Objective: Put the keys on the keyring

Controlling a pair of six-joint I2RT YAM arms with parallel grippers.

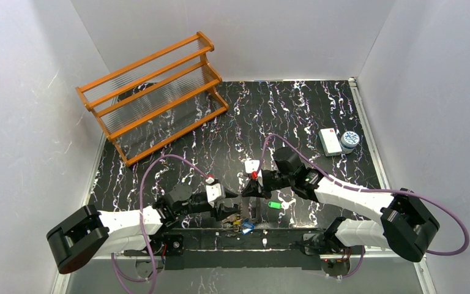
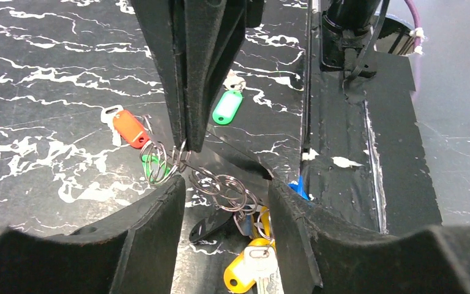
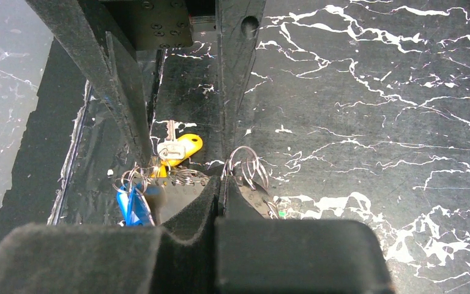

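Counting the plastic tags across the two wrist views gives six: two green, one orange-red, two yellow, one blue. One green tag (image 2: 227, 108) lies alone on the black marbled table (image 1: 294, 116), apart from the others. The second green tag (image 2: 152, 166) sits half under wire loops, just beside the orange-red tag (image 2: 128, 128). One yellow tag (image 2: 243, 274) carries the only key blade that shows plainly, a silver key (image 2: 261, 264). One black fob (image 2: 211, 225) lies next to it, and the blue tag (image 3: 133, 207) lies near the table's front edge.

Of the two grippers, the right gripper (image 3: 220, 191) has its fingers pressed together, pinching the keyring (image 3: 248, 164), a coil of thin steel loops that stands up from its tips. The left gripper (image 2: 226, 187) is spread, its fingers on either side of a chain of small split rings (image 2: 227, 191). I cannot tell whether it touches them.

The rings overlap too much to count. Silver keys show in part by the orange-red tag and the lone green tag; the keys on the other three tags are hidden or too small to make out. From above, the arms cover the keyring. Far back stand one orange rack (image 1: 153, 92), one white box (image 1: 330, 141) and one round tub (image 1: 349, 140).
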